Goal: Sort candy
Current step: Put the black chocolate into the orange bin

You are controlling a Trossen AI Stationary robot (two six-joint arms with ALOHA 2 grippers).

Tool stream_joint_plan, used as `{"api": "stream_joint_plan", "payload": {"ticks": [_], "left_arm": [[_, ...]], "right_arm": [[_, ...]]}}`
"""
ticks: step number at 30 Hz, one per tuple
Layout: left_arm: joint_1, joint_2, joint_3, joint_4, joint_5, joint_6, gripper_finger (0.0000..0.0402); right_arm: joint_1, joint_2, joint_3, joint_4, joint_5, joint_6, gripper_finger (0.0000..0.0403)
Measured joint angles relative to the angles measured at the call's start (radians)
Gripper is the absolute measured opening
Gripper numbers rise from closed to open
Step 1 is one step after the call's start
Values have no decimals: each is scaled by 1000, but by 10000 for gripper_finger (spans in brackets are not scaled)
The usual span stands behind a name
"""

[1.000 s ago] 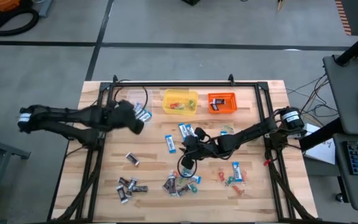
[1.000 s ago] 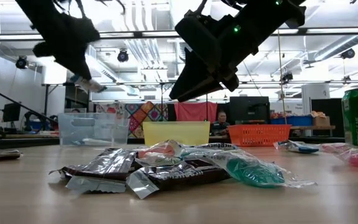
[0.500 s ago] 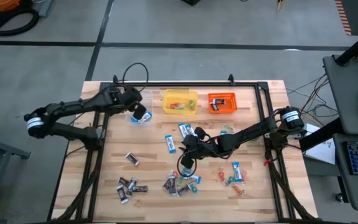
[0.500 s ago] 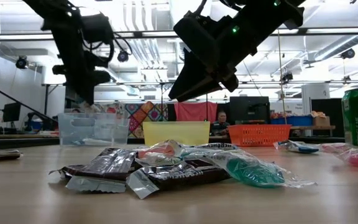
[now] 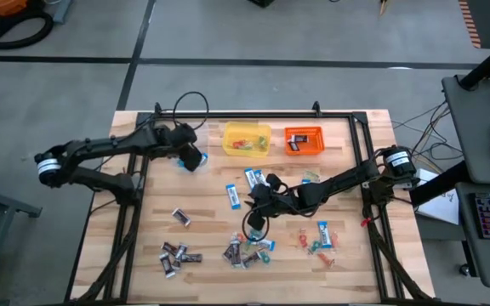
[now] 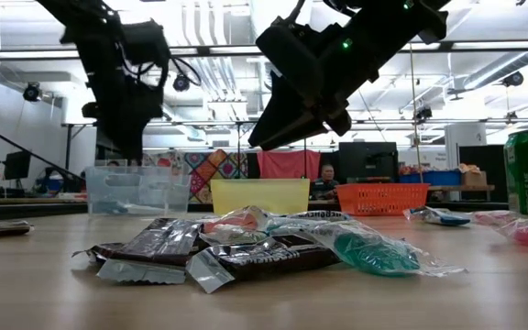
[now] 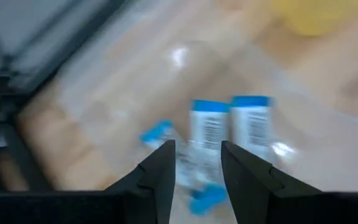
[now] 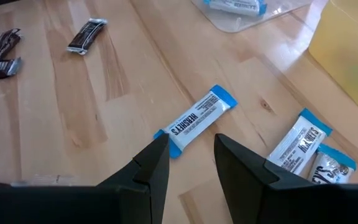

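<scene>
Candy lies all over the wooden worktop (image 5: 143,246). The left pincer (image 5: 190,158) hangs over the clear tub (image 6: 137,190) near the back left corner, and its two fingers (image 7: 159,177) are spread with nothing between them. Right under this pincer, inside the tub, lie blue-and-white candy bars (image 7: 230,127). The yellow tub (image 5: 246,138) stands just beside this pincer, toward the middle of the worktop, with small bright sweets in it, and the orange tub (image 5: 304,140) stands next to that one. The right pincer (image 5: 259,197) hovers low over the middle of the worktop. Its fingers (image 8: 153,169) are apart and hold nothing. Just in front of the right pincer, toward the clear tub, lies one blue-and-white bar (image 8: 195,119) flat on the wood, not touching the fingers. Two more blue-and-white bars (image 8: 304,149) lie close by, on the side toward the yellow tub. Farther off from this pincer, toward the left front of the worktop, lie dark brown bars (image 5: 176,253), and one brown bar (image 5: 180,218) lies alone between them and the clear tub. A heap of mixed wrappers (image 5: 247,250) sits just in front of the right pincer, on the near side of the worktop. Small red and green sweets (image 5: 316,245) and a blue-and-white bar (image 5: 323,233) lie to its right, near the front.
</scene>
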Motion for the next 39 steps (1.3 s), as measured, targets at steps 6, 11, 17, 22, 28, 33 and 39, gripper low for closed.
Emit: {"api": "stream_joint_plan", "payload": {"ticks": [6, 11, 17, 22, 28, 33, 39], "left_arm": [[-190, -68, 0, -19, 61, -201, 113], [-429, -81, 0, -19, 56, -346, 113], [-669, -48, 0, -21, 49, -645, 113], [-848, 20, 0, -26, 61, -862, 113], [-924, 145, 0, -89, 133, -1078, 113], [-923, 264, 0, -106, 184, -1110, 118], [-923, 348, 0, -108, 194, -1094, 148]], "right_arm": [[0, -2, 0, 0, -109, 0, 118], [0, -3, 0, -3, -211, -3, 118], [0, -3, 0, -25, -234, -4, 118], [0, -5, 0, -29, -234, -7, 118], [0, -5, 0, -29, -234, -17, 118], [0, -5, 0, -29, -234, -19, 118], [0, -5, 0, -27, -234, -15, 118]]}}
